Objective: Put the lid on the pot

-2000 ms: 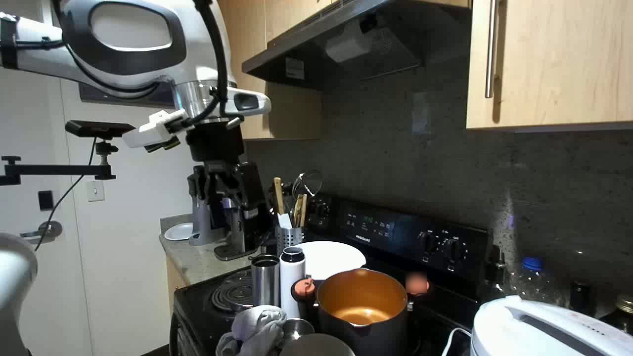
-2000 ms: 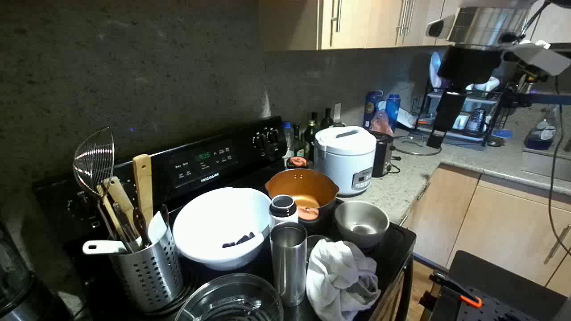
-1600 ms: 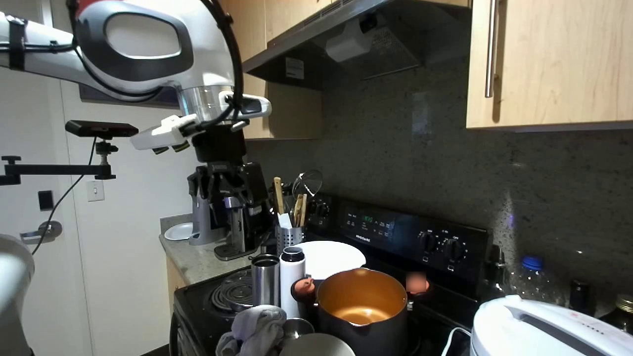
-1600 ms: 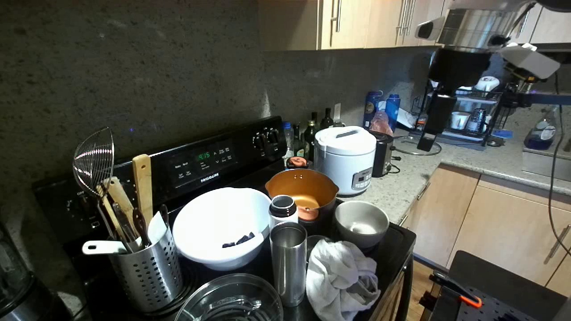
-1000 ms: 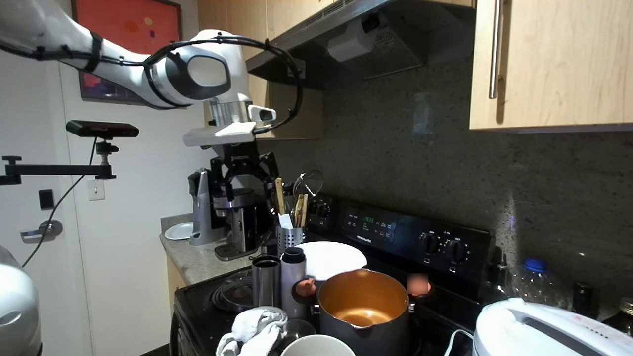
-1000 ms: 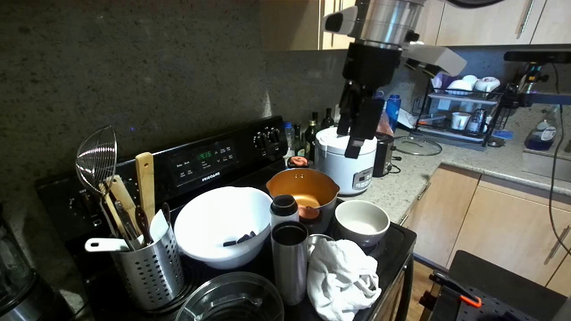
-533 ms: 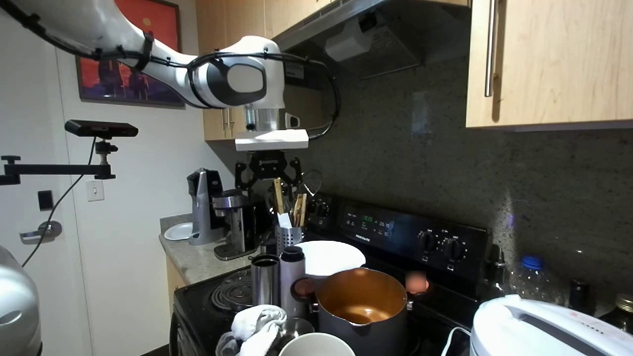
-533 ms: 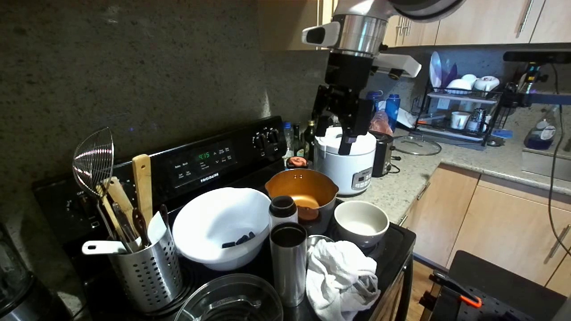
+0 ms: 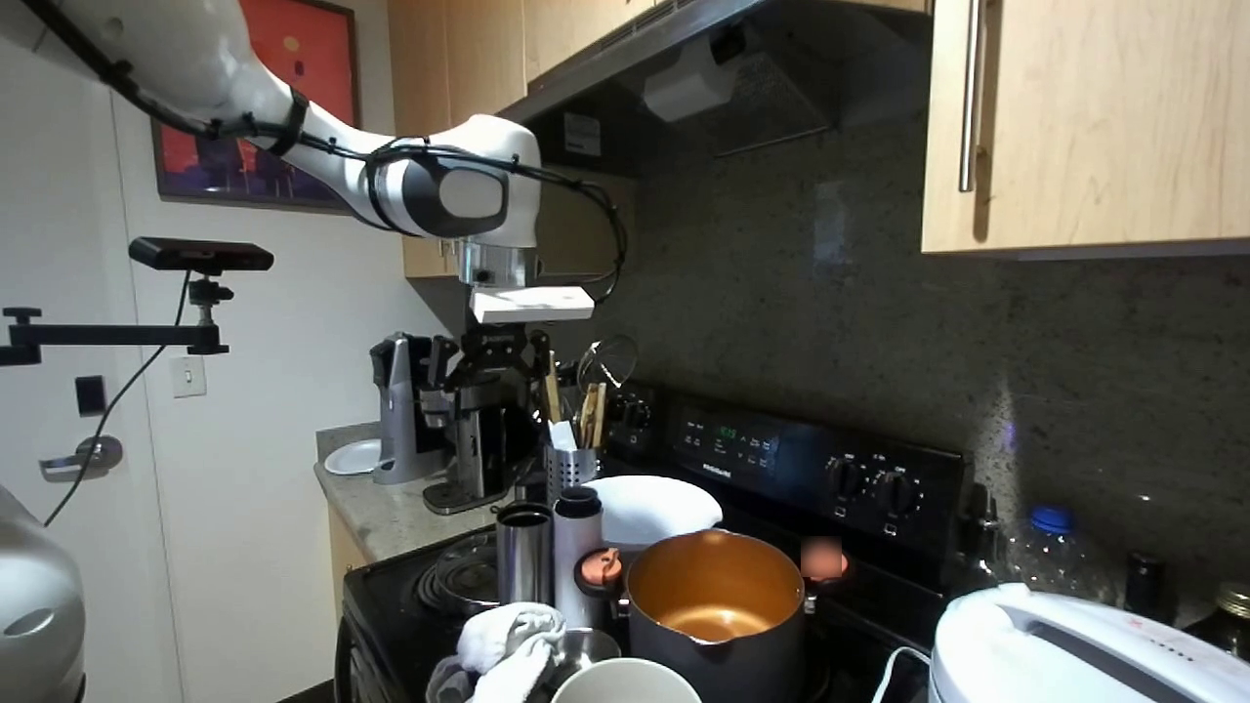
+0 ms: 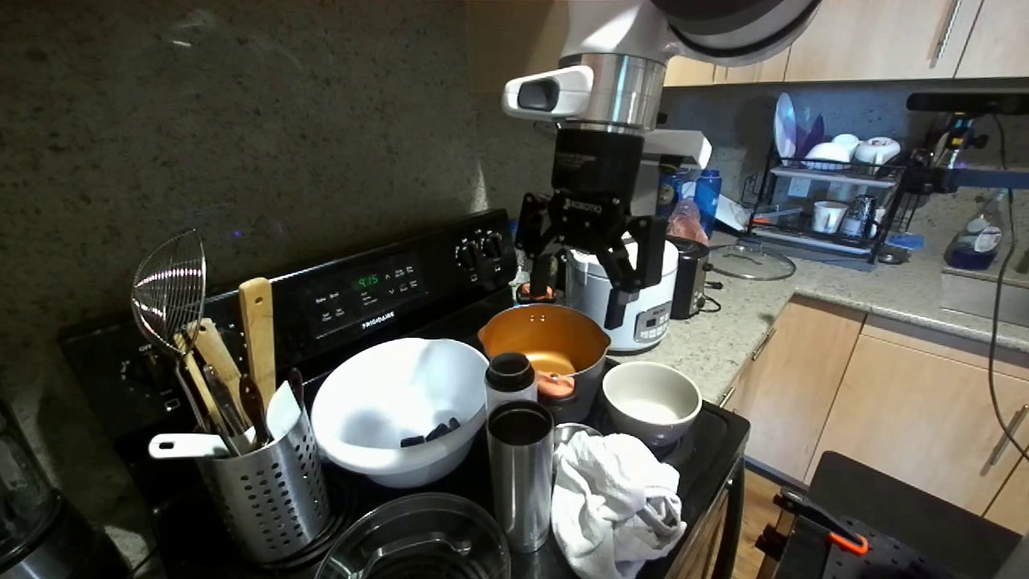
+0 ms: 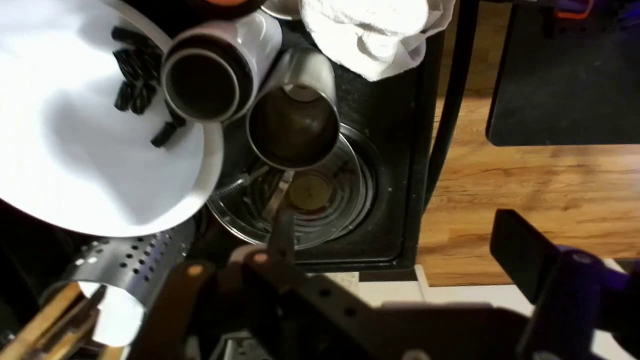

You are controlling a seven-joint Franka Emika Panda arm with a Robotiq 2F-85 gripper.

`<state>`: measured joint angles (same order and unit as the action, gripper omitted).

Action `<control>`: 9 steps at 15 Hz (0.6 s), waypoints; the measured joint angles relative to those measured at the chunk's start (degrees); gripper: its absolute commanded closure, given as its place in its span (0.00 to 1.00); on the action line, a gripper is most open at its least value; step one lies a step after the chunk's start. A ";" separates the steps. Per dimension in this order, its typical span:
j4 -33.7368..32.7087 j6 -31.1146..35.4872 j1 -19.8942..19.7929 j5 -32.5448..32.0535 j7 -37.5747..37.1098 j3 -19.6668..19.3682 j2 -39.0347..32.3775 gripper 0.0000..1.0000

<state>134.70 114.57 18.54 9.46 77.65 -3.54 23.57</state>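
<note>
The copper-orange pot (image 9: 718, 669) stands on the stove, uncovered; it also shows in an exterior view (image 10: 537, 326). A see-through glass lid (image 10: 426, 523) with a bar handle lies over a front burner, beside the steel canister. It shows in the wrist view (image 11: 325, 210), partly hidden by the canister and one finger. Another glass lid (image 10: 752, 262) lies on the far counter. My gripper (image 10: 580, 296) is open and empty, well above the stove; it also shows in an exterior view (image 9: 488, 402). In the wrist view my gripper (image 11: 395, 225) has one finger overlapping the lid's edge.
The steel canister (image 10: 521, 482) and white bottle (image 10: 510, 394) stand between lid and pot. A big white bowl (image 10: 402, 466), utensil holder (image 10: 265, 507), white towel (image 10: 615, 503), grey bowl (image 10: 651, 426) and rice cooker (image 10: 623, 322) crowd around. The range hood (image 9: 684, 88) hangs above.
The arm has swung across over the stove, and the gripper has turned so that its fingers show spread. In the last half second it has come lower. Pot and lids have not moved.
</note>
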 measured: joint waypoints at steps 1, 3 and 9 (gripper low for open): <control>0.24 -0.12 0.31 0.83 2.03 0.82 -0.19 0.00; 0.97 -0.13 0.84 2.32 5.11 2.46 -0.51 0.00; 4.07 1.20 2.27 8.56 9.97 6.67 -2.22 0.00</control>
<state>138.77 115.76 20.81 18.02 87.62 3.13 21.35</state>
